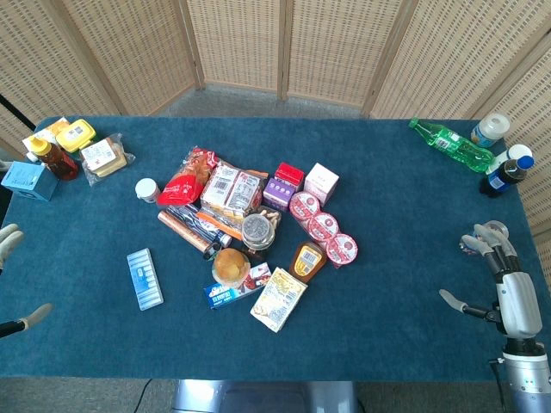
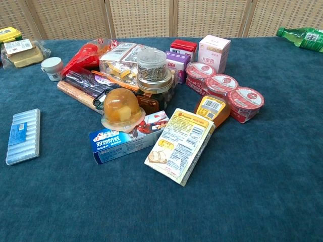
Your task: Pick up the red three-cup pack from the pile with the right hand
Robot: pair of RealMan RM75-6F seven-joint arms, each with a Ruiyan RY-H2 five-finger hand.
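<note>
The red three-cup pack [image 1: 324, 227] [image 2: 225, 90] lies on the right edge of the pile, its three round foil lids in a diagonal row. An orange squeeze bottle [image 1: 308, 259] [image 2: 213, 109] touches its near side. My right hand [image 1: 492, 262] hovers well above the cloth far to the right of the pack, fingers spread and holding nothing. Only the fingertips of my left hand [image 1: 10, 241] show at the left edge of the head view, also apart and empty. Neither hand appears in the chest view.
The pile holds a pink carton [image 1: 320, 182], purple box [image 1: 282, 187], clear jar [image 1: 257, 230], yellow flat packet [image 1: 279, 298] and blue box [image 2: 128, 138]. Bottles [image 1: 451, 145] stand at the back right. A blue strip pack [image 1: 145, 278] lies left of the pile.
</note>
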